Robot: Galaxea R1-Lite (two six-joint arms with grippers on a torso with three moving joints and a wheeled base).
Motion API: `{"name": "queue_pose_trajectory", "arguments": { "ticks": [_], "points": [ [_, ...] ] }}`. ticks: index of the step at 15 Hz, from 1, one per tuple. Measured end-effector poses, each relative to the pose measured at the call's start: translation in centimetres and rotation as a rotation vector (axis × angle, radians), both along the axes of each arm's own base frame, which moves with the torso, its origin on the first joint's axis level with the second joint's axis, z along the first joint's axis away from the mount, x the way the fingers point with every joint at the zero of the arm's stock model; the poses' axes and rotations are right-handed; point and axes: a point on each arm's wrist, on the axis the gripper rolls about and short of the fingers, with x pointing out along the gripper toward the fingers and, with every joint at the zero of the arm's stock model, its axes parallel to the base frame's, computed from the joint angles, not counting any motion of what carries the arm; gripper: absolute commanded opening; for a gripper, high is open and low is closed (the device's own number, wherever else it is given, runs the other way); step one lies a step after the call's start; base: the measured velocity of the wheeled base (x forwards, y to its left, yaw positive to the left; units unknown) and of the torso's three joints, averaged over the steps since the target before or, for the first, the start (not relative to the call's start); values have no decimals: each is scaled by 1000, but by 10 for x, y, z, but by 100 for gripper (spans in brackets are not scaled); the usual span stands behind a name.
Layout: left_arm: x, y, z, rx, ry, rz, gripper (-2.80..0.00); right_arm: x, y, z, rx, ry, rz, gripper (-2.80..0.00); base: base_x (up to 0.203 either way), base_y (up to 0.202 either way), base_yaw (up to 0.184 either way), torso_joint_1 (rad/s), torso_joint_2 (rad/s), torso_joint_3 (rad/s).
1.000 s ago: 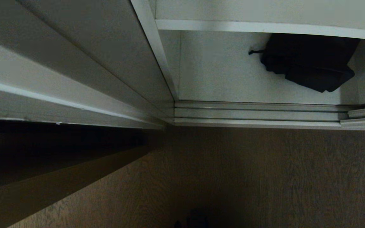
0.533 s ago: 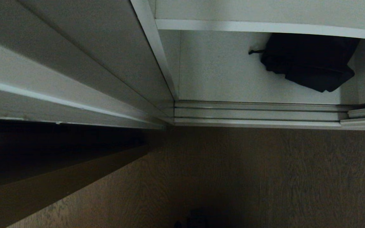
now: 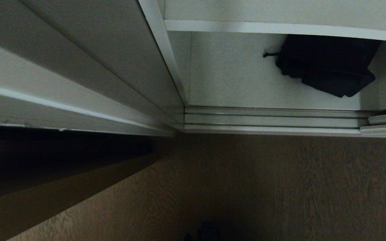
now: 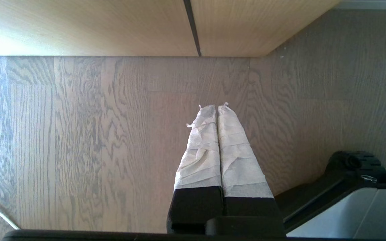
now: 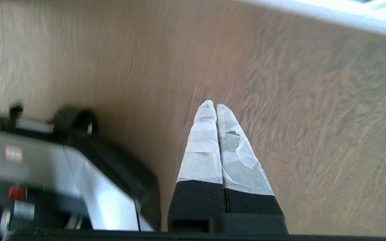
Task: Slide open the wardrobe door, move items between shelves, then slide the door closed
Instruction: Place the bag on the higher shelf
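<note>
Black bag [image 3: 325, 65] lies on a white shelf [image 3: 233, 83] — left gripper [image 4: 216, 107] and right gripper [image 5: 211, 104] pressed together, empty, over wood floor [image 4: 79, 140].

1. The black fabric bag [image 3: 325, 65] is a soft, matte, slumped lump with a little strap or pull sticking out at its 9 o'clock side. It lies at about 2 o'clock in the head view, toward the right of its compartment.
2. The shelves: a white board [image 3: 266, 28] with a white front edge runs right over the bag and hides its top, and the bag sits on the white bottom board [image 3: 233, 80].
3. The sliding wardrobe door [image 3: 385, 117] only pokes in at 3 o'clock, so the compartment stands open.
</note>
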Motion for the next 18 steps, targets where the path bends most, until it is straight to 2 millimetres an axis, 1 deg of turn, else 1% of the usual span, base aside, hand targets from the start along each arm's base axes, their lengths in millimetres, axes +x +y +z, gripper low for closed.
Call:
{"name": "queue_pose_trajectory", "arguments": {
  "ticks": [2, 6, 10, 12, 15, 18],
  "points": [
    [0, 0, 0, 0, 0, 0, -280, 10, 2, -1, -81, 59, 52, -280, 0, 0, 0, 0, 0, 0],
    [0, 0, 0, 0, 0, 0, -280, 24, 6, -8, -330, 137, 136, -280, 0, 0, 0, 0, 0, 0],
    [0, 0, 0, 0, 0, -1, -280, 38, 6, -22, -627, 238, 160, -280, 0, 0, 0, 0, 0, 0],
    [0, 0, 0, 0, 0, 0, -280, 48, 5, -24, -724, 291, 151, -280, 0, 0, 0, 0, 0, 0],
    [0, 0, 0, 0, 0, 0, -280, 74, 1, -18, -836, 308, 105, -280, 0, 0, 0, 0, 0, 0],
    [0, 0, 0, 0, 0, 0, -280, 105, -10, -12, -986, 314, 100, -280, 0, 0, 0, 0, 0, 0]
  ]
}}
